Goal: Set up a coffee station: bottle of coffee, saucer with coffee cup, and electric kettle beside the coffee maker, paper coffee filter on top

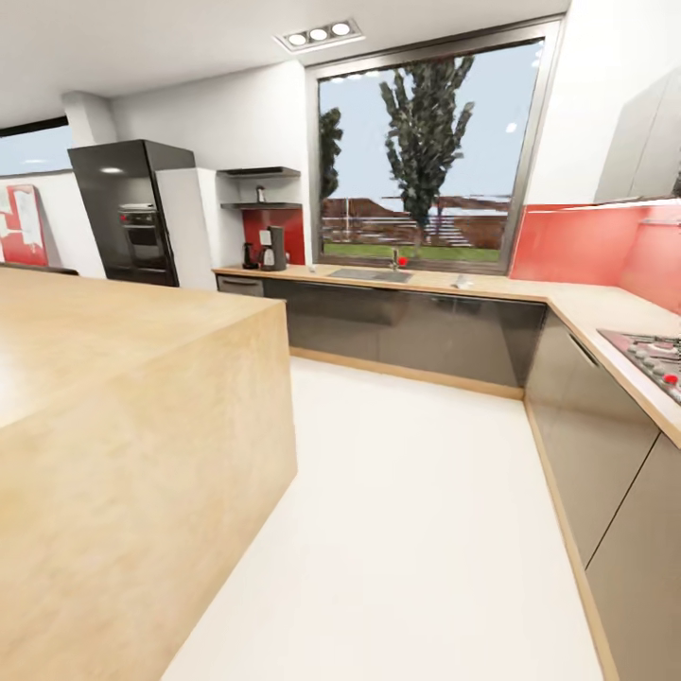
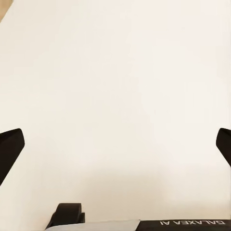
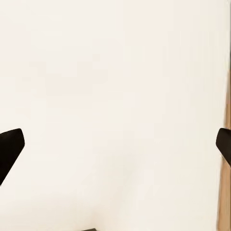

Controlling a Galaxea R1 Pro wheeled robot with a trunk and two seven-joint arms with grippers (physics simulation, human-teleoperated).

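Observation:
Across the room, the kitchen countertop [image 1: 492, 288] runs under the window. The coffee maker [image 1: 273, 248] stands at its left end, with the shorter black electric kettle [image 1: 250, 256] just to its left. Above them, a small dark bottle of coffee [image 1: 261, 194] stands on the kitchen shelf [image 1: 274, 205]. Right of the sink lies a small white thing [image 1: 461, 281], too small to tell whether it is the saucer, coffee cup or paper coffee filter. My left gripper [image 2: 115, 149] and right gripper [image 3: 115, 149] are open and empty over white floor.
A large wood-topped island [image 1: 113, 397] fills the near left. A counter with a hob [image 1: 657, 357] runs along the right. White floor [image 1: 407, 492] lies between them, leading to the sink [image 1: 371, 275]. A black oven tower [image 1: 128, 213] stands far left.

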